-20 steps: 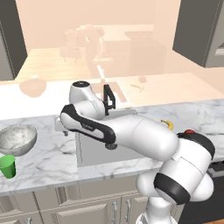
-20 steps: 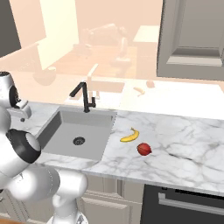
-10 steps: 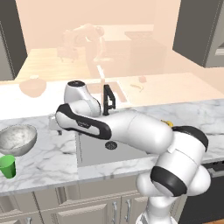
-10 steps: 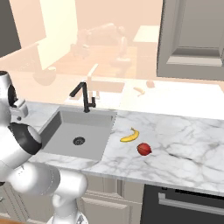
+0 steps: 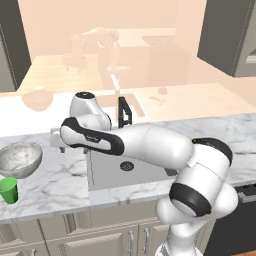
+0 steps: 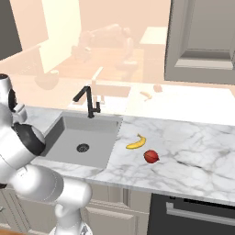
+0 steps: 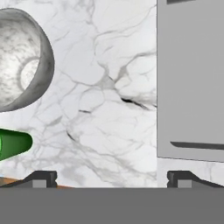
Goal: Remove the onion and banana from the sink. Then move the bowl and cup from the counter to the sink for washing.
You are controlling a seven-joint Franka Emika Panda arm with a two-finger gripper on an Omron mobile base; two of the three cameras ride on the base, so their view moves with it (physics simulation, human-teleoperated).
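The grey-white speckled bowl [image 5: 19,159] sits at the left of the marble counter [image 5: 55,185], with the green cup [image 5: 8,190] just in front of it. My gripper [image 5: 59,146] hovers over the counter between the bowl and the sink [image 5: 107,172]. It is open, with nothing between its fingertips [image 7: 41,177]. The hand view looks down on the bowl [image 7: 22,65], the cup [image 7: 13,143] and the sink's edge [image 7: 190,78]. The yellow banana [image 6: 136,143] and the red onion [image 6: 151,156] lie on the counter right of the sink [image 6: 69,133].
A black faucet [image 5: 122,111] stands behind the basin, whose round drain [image 6: 82,148] shows bare. My arm spans the sink from the right. A dark oven front [image 6: 197,215] sits below the counter at the right.
The arm has swung further left, carrying the open gripper from the sink's left edge towards the bowl. The bowl, cup, banana and onion have not moved.
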